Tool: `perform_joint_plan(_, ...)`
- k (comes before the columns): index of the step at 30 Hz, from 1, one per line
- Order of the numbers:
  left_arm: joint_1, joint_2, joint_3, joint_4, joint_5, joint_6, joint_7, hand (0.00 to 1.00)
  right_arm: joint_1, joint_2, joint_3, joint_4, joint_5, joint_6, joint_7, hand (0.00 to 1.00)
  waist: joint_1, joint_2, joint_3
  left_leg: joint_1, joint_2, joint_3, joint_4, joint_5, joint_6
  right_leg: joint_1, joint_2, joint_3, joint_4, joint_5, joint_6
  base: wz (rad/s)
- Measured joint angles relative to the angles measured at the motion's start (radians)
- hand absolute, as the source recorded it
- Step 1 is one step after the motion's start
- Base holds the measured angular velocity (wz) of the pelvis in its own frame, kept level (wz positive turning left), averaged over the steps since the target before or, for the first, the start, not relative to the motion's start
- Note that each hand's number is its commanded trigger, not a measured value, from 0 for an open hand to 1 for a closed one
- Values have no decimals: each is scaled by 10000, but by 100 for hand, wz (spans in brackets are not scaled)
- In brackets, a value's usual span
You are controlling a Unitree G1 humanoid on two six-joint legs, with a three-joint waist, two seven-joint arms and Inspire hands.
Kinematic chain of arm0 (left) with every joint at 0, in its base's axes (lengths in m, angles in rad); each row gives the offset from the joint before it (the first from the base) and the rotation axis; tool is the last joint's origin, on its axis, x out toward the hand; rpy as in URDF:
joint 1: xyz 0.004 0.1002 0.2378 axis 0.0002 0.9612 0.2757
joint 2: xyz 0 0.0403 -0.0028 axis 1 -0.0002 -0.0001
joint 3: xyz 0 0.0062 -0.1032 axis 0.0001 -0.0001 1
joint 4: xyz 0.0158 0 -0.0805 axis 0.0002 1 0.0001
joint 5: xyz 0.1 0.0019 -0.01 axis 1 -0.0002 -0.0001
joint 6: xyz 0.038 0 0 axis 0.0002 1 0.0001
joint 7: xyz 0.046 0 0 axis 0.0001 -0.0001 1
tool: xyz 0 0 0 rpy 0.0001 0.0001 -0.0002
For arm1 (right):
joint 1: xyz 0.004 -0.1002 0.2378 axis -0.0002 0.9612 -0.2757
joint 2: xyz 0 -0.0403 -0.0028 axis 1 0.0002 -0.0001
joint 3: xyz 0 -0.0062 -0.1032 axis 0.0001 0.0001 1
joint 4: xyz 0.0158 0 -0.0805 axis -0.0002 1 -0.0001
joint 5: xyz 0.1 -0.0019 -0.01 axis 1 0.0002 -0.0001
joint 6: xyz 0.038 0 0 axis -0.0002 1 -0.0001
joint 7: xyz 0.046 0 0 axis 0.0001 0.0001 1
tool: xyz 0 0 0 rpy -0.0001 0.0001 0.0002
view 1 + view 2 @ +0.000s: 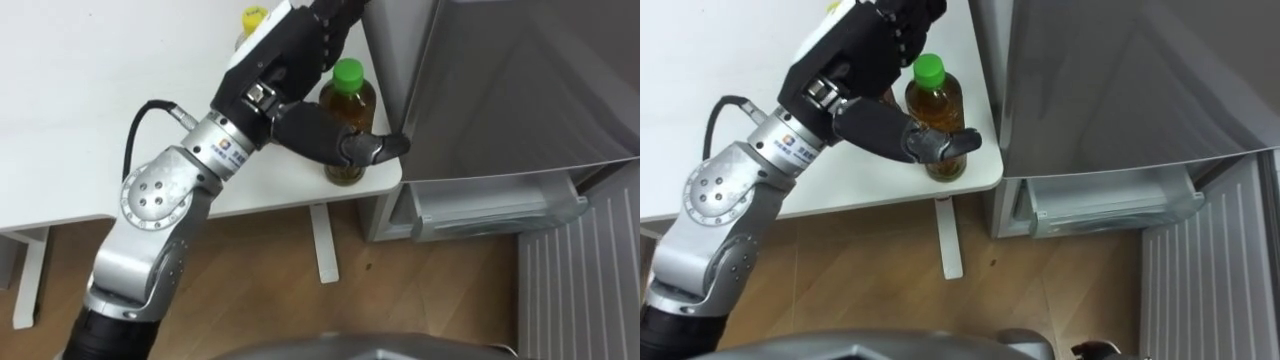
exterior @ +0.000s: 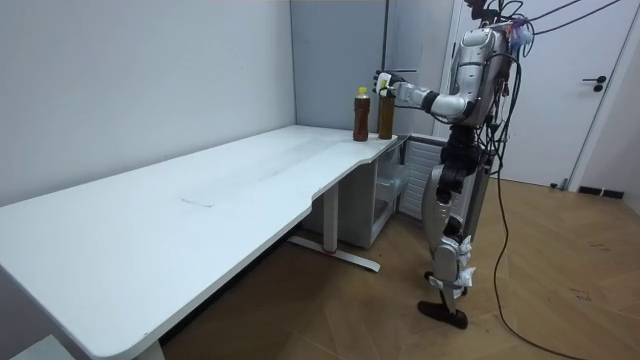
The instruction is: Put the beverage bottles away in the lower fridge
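Observation:
A green-capped bottle of amber drink [image 1: 350, 100] [image 1: 936, 100] stands at the near right corner of the white table [image 1: 70, 120], right beside the grey fridge [image 1: 520, 90]. My left hand [image 1: 290, 70] [image 1: 865, 65] is open beside it: the thumb [image 1: 345, 142] lies across the bottle's front and the fingers reach forward, above and to the left of the cap. A yellow-capped bottle [image 1: 254, 16] stands just behind the hand. In the room view I stand in front of the fridge with the left hand [image 2: 383, 83] beside the nearer bottle [image 2: 386, 115], and the yellow-capped one [image 2: 361, 114] is beside it.
The lower fridge compartment [image 1: 495, 210] stands open with white shelves inside, and its ribbed door [image 1: 585, 290] swings out at the lower right. A white table leg [image 1: 323, 245] stands on the wooden floor below the corner.

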Motion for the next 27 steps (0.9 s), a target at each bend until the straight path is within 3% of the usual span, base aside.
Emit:
perform_joint_plan(7,0,-3,-47,26,637,-5,-12,0,5,-8,10,15,-3,-52,10,0,31,10,-6,9,8,49,-15,0,0,3,4,51,13,0,0,-3)
perform_joint_plan(16,0,0,-52,27,643,-11,2,0,3,-9,13,-1,4,-58,4,0,0,7,-4,46,5,33,-15,0,0,68,-4,11,3,1,0,0)
perform_joint_plan(27,6,-135,-108,832,621,-251,207,0,27,-11,12,3,1,-10,7,0,42,2,-1,119,2,115,-9,0,0,58,-12,34,14,0,2,0)
